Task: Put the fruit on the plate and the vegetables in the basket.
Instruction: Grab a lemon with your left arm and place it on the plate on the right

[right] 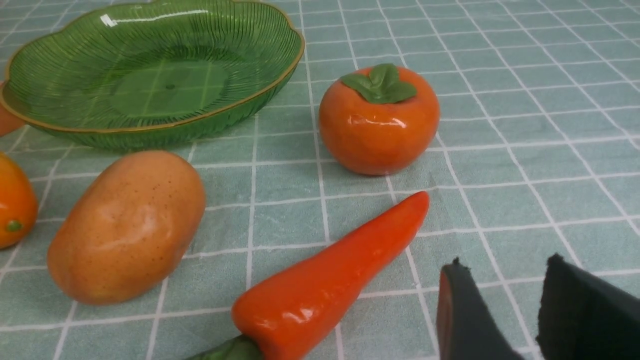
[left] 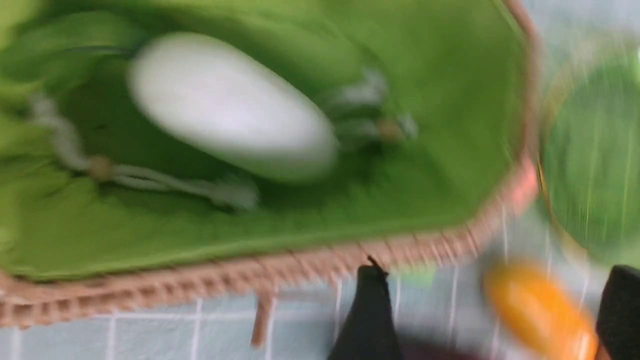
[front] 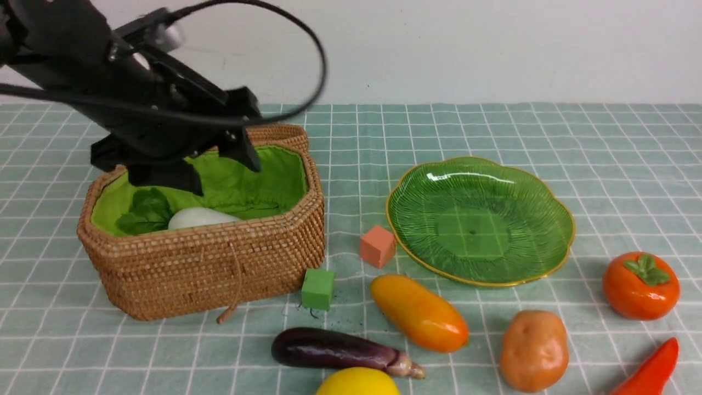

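One piece out of seven looks settled. The white radish lies inside the basket, on the green lining, with its leaves at the basket's left end. The basket stands toward the left edge of the tabletop. The left gripper hangs just above its open top, fingers spread and nothing between them. The left wrist view is badly smeared, so that is as far as I can make out.

The plate, right of the tabletop's middle, is bare — no fruit on it yet. Along the near edge lie the eggplant, the lemon, the mango and the potato. The red pepper is at the near right corner, with the persimmon just behind it. All six rest on the cloth, untouched.

The right gripper sits low near that corner, just beside the pepper's tip, its jaws parted and empty.

So three vegetables are left for the basket and all three fruits for the plate. I'd say the job is barely begun.
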